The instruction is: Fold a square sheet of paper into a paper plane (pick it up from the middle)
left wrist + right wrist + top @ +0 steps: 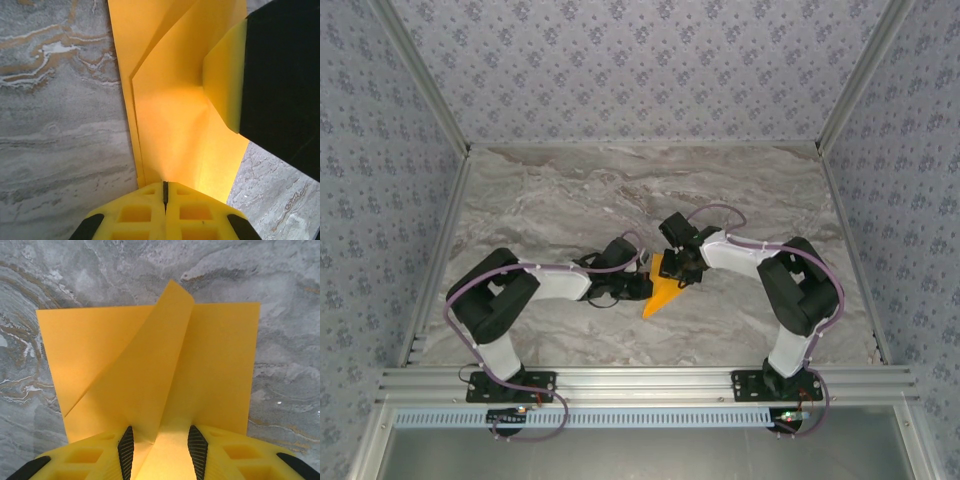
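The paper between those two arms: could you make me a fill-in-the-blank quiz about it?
The sheet of paper is coloured ___.
It lies ___ the left arm and the right arm.
The left gripper, open or shut, is ___.
A paper flap stands between the two ___ of the right gripper.
Missing: orange; between; shut; fingers.

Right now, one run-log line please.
stage: mid-fold | orange paper: on table, flap raised | left gripper: shut at paper's edge | right gripper: jaws apart, flap between
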Robot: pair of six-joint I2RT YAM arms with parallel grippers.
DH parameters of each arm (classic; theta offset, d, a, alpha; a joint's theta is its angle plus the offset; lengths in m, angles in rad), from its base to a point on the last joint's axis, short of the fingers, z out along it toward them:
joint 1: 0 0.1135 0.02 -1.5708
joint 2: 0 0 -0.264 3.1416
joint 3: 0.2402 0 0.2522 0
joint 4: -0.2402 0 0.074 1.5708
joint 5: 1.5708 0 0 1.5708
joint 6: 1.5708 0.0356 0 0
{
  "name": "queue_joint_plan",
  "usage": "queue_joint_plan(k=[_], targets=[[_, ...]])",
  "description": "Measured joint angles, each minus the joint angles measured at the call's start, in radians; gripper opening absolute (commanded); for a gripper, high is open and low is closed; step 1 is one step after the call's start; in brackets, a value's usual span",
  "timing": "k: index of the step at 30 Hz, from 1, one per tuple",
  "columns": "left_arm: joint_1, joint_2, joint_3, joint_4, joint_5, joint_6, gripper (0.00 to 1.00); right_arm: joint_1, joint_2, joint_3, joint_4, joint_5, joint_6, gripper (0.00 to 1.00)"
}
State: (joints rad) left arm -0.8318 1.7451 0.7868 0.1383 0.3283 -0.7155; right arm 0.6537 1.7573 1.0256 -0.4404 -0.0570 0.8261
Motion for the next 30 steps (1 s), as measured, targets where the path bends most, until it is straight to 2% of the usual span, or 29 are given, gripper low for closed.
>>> queue_joint_plan(k=[7, 12, 17, 30], targets=[[-0.002, 0.011, 0.02, -0.017, 0.0, 0.013, 0.02, -0.013, -0.1, -0.043, 0.012, -0.015, -0.005, 0.37], [-0.002, 0.015, 0.029, -0.032, 0.0, 0.017, 0.01, -0.024, -0.207, -0.104, 0.103, -0.079, -0.037, 0.17], [-0.003, 0.019, 0.037, -0.042, -0.001, 0.019, 0.0, -0.026, -0.177, -0.161, 0.215, -0.177, -0.06, 0.04], [-0.006, 0.019, 0.047, -0.06, -0.008, 0.02, 0.0, -0.064, -0.089, -0.262, 0.411, -0.294, -0.072, 0.01]])
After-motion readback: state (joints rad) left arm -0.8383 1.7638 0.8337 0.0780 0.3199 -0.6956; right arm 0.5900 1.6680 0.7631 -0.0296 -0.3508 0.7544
